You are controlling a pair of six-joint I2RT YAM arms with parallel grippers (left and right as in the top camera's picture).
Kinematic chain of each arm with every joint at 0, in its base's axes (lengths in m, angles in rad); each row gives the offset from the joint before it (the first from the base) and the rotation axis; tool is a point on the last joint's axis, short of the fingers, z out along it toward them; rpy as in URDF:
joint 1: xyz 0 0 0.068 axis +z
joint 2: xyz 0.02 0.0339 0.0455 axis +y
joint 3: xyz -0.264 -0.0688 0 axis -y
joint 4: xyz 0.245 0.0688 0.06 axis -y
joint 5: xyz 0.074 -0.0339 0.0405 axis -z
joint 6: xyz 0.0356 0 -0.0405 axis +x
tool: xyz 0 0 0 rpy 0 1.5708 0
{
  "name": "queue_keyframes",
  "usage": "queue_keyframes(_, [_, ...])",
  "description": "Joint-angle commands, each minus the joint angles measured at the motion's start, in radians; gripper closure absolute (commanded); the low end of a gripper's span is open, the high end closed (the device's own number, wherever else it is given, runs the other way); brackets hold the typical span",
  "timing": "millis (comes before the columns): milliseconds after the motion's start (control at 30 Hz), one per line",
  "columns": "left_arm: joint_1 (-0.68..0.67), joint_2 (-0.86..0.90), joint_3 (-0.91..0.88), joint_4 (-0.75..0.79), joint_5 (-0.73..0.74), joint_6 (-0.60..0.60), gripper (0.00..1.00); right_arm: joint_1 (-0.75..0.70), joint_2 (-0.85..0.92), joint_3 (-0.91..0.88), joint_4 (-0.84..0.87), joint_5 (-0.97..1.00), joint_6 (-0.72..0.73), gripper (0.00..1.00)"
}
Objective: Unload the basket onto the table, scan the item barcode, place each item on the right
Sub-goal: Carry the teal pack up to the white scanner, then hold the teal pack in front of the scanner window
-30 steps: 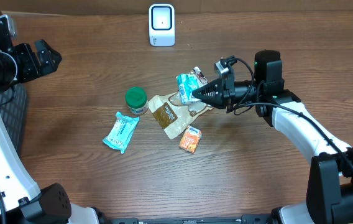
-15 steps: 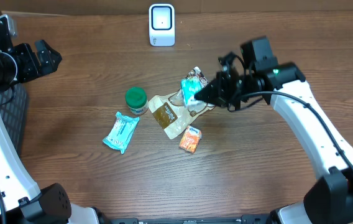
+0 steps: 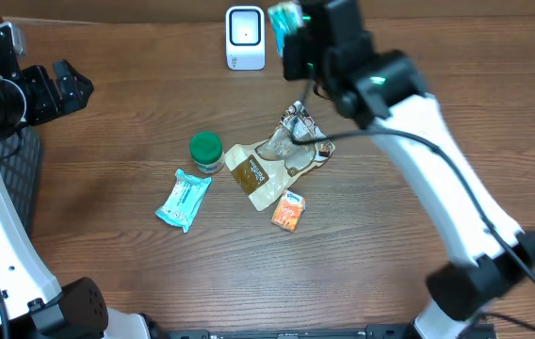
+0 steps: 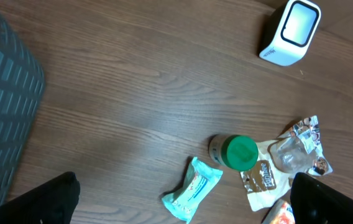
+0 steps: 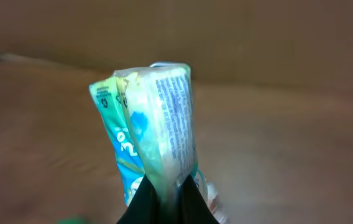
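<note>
The held teal-and-white packet (image 5: 158, 124) carries a block of fine blue print down one white side and a small round mark on its teal face, all too small to read. The pale pouch (image 3: 253, 175) on the bench (image 3: 107, 254) has a brown label, also illegible.

The right gripper (image 5: 164, 200) has its fingers (image 5: 140, 208) pressed together, pinching the packet's lower edge so that it stands upright. In the overhead view this gripper (image 3: 294, 28) is at the top centre of the frame, with the packet (image 3: 284, 16) just right of the white scanner (image 3: 246, 38).

The left gripper (image 3: 49, 91) sits at the upper left, its fingers (image 4: 40, 202) spread wide and holding nothing, beside a dark gridded object (image 4: 2, 112).

In mid-frame a green-lidded jar (image 3: 205, 151) stands upright with its lid on, contents hidden. Around the pouch lie a second teal packet (image 3: 184, 199), a small orange pack (image 3: 288, 210) and a crumpled clear wrapper (image 3: 296, 127).
</note>
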Motion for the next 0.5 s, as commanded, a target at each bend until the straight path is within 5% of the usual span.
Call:
queue_keyframes(0, [-0.003, -0.007, 0.014, 0.0, 0.008, 0.019, 0.0, 0.039, 0.124, 0.009, 0.176, 0.308, -0.248, 0.96])
queue_keyframes(267, [-0.003, -0.007, 0.014, 0.0, 0.008, 0.019, 0.0, 0.05, 0.354, 0.008, 0.683, 0.319, -0.679, 0.96])
queue_keyframes(467, [-0.003, -0.007, 0.014, 0.0, 0.008, 0.019, 0.01, 0.045, 0.503, 0.008, 0.875, 0.248, -0.882, 0.96])
